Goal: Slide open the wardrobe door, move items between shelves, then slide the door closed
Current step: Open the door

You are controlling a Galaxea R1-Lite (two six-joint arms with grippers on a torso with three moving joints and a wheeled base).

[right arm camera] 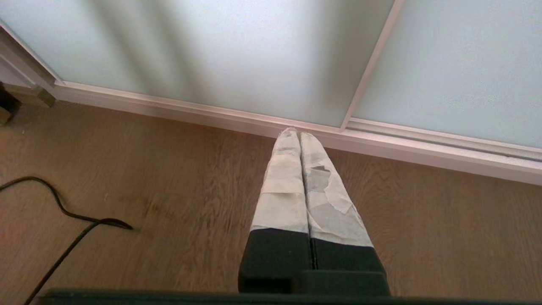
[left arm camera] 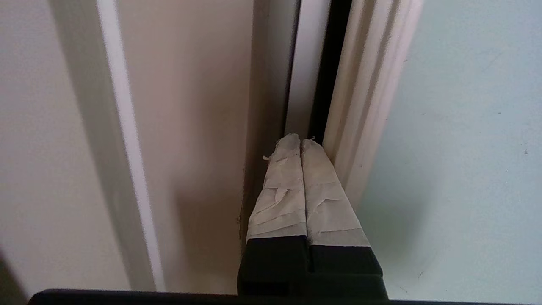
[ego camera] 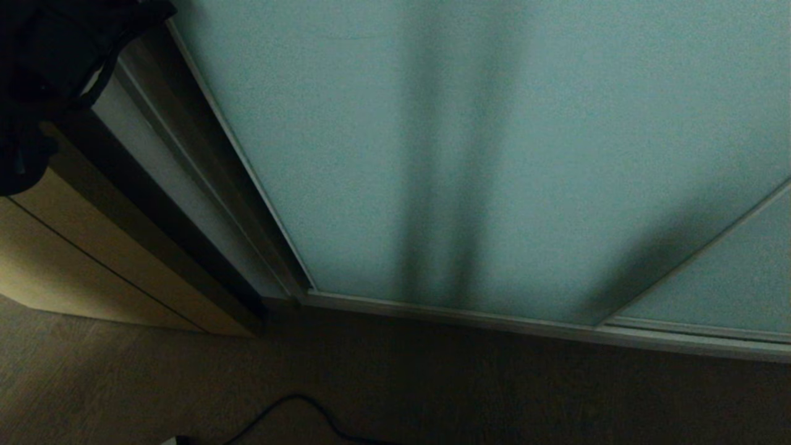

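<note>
Now the sliding wardrobe door [ego camera: 494, 154] fills the head view from about twelve to three o'clock, its silver frame edge slanting down to the floor [ego camera: 185, 383]. At ten o'clock hangs a dark shape too dim to identify, above the beige cabinet front [ego camera: 68, 259]. The left tool [left arm camera: 301, 142], its taped fingers pressed together on nothing, points its tips into the dark gap just beside the door's frame. The right tool [right arm camera: 295, 133], likewise pressed together and empty, hangs over the floor near a black cable [right arm camera: 63, 212].
</note>
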